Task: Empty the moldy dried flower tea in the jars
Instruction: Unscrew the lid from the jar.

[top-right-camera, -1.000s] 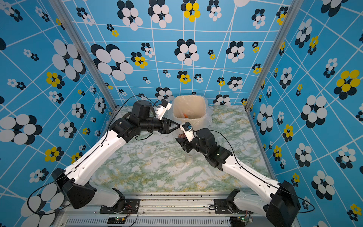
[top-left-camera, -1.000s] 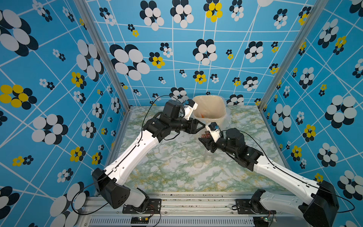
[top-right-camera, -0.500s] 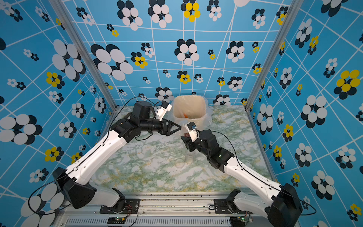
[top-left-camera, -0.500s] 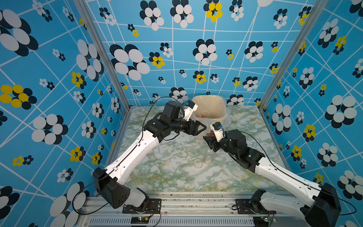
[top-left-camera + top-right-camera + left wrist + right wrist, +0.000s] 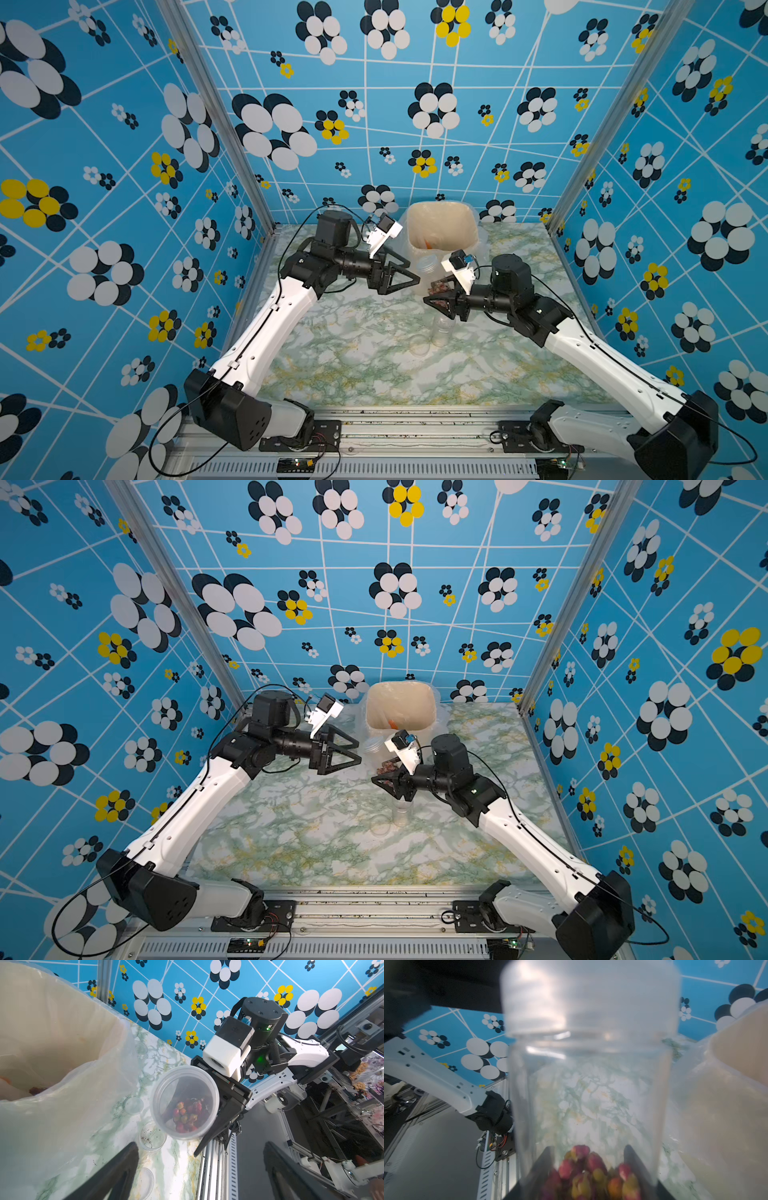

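My right gripper is shut on a clear jar, held above the table in front of the bin. The jar's capped end points at my left gripper. Reddish and yellowish dried flower tea lies at the jar's base, between the right fingers. My left gripper hangs open and empty a short way left of the jar, not touching it.
The beige plastic-lined bin stands at the back. An empty open jar and a loose lid sit on the marble table below the right gripper. Another clear jar lies beside the bin.
My left gripper has opened wide and drawn back to the left, away from the jar's capped end. The right gripper still holds the jar and has shifted slightly.
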Robot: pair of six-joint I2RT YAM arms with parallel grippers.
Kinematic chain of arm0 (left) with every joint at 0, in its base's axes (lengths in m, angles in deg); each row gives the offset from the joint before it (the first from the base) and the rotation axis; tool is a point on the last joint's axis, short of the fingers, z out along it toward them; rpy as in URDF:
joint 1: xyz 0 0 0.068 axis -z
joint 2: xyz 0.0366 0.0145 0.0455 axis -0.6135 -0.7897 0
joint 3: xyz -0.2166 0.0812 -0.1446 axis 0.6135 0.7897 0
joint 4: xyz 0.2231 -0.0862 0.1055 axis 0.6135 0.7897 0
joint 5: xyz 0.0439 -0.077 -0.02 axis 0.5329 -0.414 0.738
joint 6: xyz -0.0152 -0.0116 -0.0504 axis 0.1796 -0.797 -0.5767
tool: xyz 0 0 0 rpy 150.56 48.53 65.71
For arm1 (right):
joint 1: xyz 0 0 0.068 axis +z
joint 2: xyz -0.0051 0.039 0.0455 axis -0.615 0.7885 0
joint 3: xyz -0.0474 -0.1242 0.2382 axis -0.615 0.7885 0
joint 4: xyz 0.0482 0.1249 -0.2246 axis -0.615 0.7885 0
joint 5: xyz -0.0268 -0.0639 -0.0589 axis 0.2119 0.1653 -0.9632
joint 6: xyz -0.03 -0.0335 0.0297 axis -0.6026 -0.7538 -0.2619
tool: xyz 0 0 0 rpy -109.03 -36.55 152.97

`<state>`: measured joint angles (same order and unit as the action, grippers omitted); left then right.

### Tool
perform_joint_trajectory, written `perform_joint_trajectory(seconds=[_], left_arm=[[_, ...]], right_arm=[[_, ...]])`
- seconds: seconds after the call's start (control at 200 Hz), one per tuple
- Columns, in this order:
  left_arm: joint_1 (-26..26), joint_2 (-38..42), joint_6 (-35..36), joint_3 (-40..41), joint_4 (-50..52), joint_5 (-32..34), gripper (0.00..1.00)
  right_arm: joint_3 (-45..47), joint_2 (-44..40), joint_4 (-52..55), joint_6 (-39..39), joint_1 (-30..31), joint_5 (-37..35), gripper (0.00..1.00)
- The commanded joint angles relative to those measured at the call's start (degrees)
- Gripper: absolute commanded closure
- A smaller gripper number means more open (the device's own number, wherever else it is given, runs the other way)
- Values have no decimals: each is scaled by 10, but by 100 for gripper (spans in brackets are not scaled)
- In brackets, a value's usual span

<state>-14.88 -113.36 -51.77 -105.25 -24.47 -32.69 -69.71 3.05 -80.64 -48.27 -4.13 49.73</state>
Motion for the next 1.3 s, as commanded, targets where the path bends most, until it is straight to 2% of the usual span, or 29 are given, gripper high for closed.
perform_joint_trajectory(seconds=[0.0, 0.165, 0.295, 0.44, 0.575, 0.65, 0.72, 0.77, 0.845, 0.895, 0.999, 1.129, 1.294], left_arm=[[4, -7, 17, 6, -16, -55, 6], [3, -3, -47, 32, -118, -78, 9], [3, -13, -62, 28, -126, -84, 14], [7, -21, -41, 22, -101, -67, 19], [24, -33, 32, -10, 0, -22, 22], [31, -40, 52, -22, 30, -9, 31], [31, -43, 46, -21, 25, -7, 41], [31, -42, 38, -18, 14, -5, 44], [28, -36, 27, -11, -7, -3, 44], [25, -30, 12, -4, -28, -5, 38], [12, -14, -36, 18, -97, -12, 34], [-5, -1, -104, 46, -187, -32, 34], [-5, -3, -93, 41, -162, -31, 40]], right_arm=[[-14, 14, 2, 15, -2, 98, 100], [-14, 25, 2, 17, -2, 117, 100], [-12, 28, 3, 17, -2, 119, 100], [-12, 29, 2, 16, -2, 119, 100], [-14, 29, 2, 16, -1, 117, 100], [-14, 30, 2, 16, -2, 118, 100], [-14, 30, 2, 16, -2, 116, 100], [-14, 30, 2, 15, -1, 116, 100], [-12, 30, 3, 15, -2, 114, 100], [-11, 29, 5, 13, -2, 112, 100], [-10, 28, 9, 10, -2, 108, 100], [-9, 29, 10, 9, -2, 107, 100], [-10, 29, 11, 8, -2, 106, 100]])
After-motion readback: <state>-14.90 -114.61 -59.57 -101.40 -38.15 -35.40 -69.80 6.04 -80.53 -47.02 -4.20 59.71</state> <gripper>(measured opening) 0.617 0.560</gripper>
